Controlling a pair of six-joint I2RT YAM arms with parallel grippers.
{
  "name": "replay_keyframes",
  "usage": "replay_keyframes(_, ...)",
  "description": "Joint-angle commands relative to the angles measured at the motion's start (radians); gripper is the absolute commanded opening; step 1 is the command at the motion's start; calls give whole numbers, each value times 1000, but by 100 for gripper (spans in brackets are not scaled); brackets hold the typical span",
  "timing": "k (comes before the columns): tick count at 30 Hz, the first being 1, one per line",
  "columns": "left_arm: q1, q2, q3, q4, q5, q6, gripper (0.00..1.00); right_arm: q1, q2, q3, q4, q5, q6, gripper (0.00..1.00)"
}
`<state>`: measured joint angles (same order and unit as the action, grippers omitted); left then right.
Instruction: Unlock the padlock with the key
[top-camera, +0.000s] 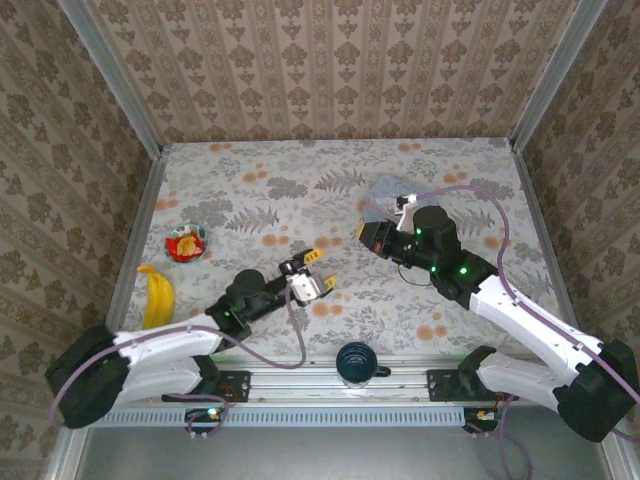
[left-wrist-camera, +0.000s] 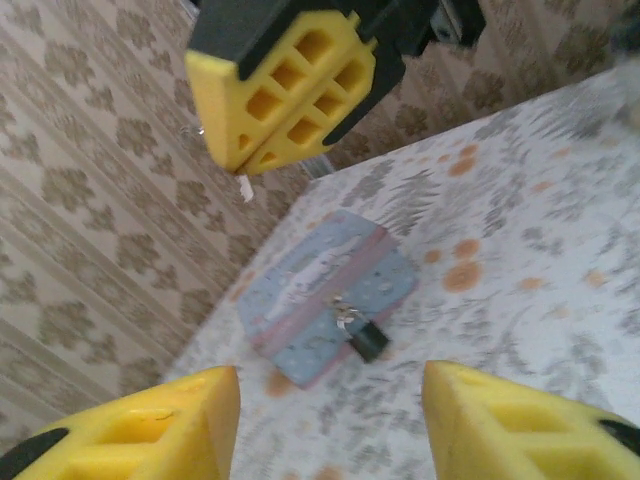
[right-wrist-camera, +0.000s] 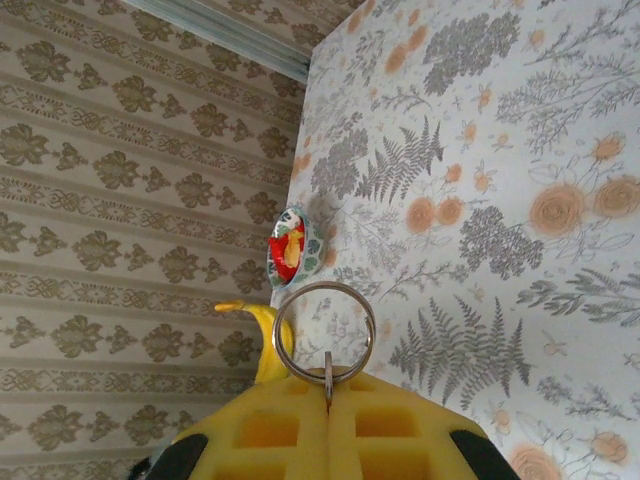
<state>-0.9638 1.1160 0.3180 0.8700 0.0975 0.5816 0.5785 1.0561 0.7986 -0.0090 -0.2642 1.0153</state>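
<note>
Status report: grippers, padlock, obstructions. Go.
Left gripper open, empty. Right gripper shut on silver key ring. Small black padlock on pale blue tin, nothing blocking.

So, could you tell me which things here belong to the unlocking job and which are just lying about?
Job: padlock on the blue tin; key in the shut right pincer; open left pincer.
Lying about: banana, bowl, mug.

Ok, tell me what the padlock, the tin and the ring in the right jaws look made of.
Padlock: dark body, probably painted metal, matte; pale shiny shackle. Tin: pale blue printed sheet metal, likely, slightly glossy. Ring: bright steel-like wire, mirror glint.
</note>
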Motion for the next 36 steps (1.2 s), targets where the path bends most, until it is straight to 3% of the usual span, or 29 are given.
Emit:
replay_keyframes(1, -12, 103, 48, 286, -66, 174, 46, -5, 11, 34, -39, -30, 68, 0)
replay_keyframes(5, -16, 203, 102, 382, -87, 208, 37, -5, 17, 31, -28, -32, 98, 0)
replay_keyframes(10, -16, 253, 148, 402, -60, 221, 36, -5, 12, 15, -8, -23, 122, 0)
replay_keyframes(30, 15, 274, 183, 241, 31, 187, 35, -5, 4, 14, -11, -14, 140, 0)
replay_keyframes(36, 25, 302, 214, 238, 31, 175, 29, -5, 1, 10, -16, -12, 141, 0)
